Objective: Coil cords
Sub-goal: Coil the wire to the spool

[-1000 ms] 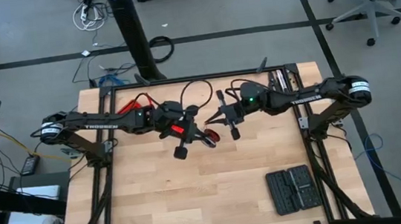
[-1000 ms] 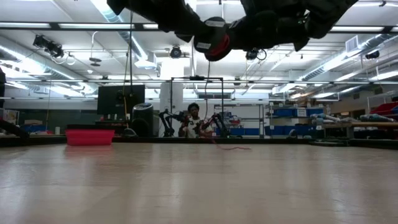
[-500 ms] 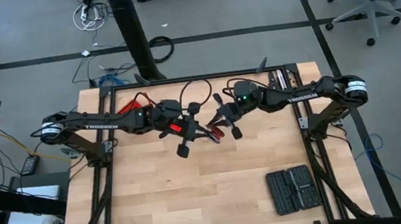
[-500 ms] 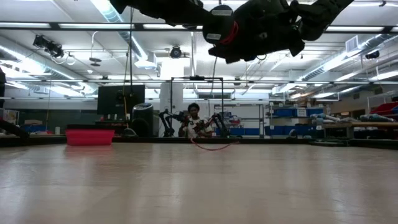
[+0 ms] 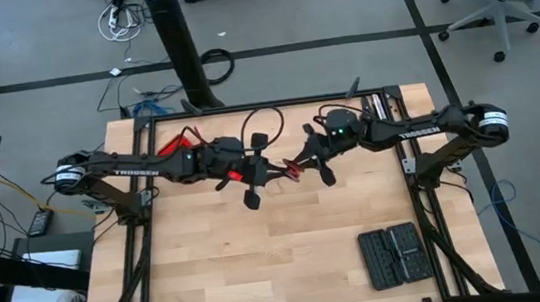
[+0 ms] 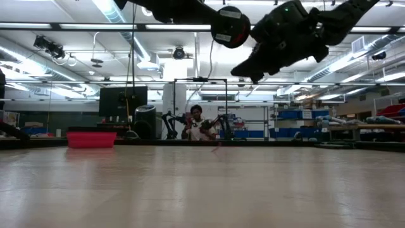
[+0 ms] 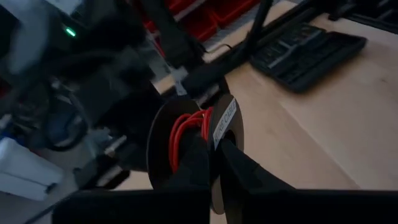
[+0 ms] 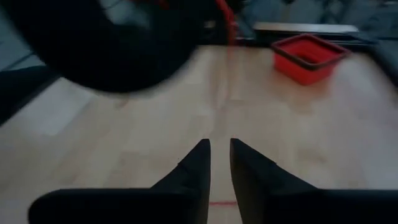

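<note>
The red wire (image 7: 186, 127) sat wound in several turns on a black spool (image 7: 166, 138), between the spool's two discs, one of which carried a white label; a loose red strand ran away from it across the right wrist view (image 8: 224, 25). In the high view the wire (image 5: 290, 167) showed as a short red stretch above the middle of the wooden table (image 5: 212, 268), between the two grippers. The left gripper (image 5: 249, 178), at about nine o'clock of the wire, was clamped tight on the spool, its dark fingers (image 7: 239, 168) pinching one disc. The right gripper (image 5: 318, 165), at about three o'clock, had its fingers (image 8: 194, 163) parted by a narrow slit with nothing between them. A red bin (image 8: 308, 59) stood on the table near its far edge, at eleven o'clock of the spool (image 5: 177, 142), and a black case of tool bits (image 5: 393, 255) lay at five o'clock, well apart from the arms
</note>
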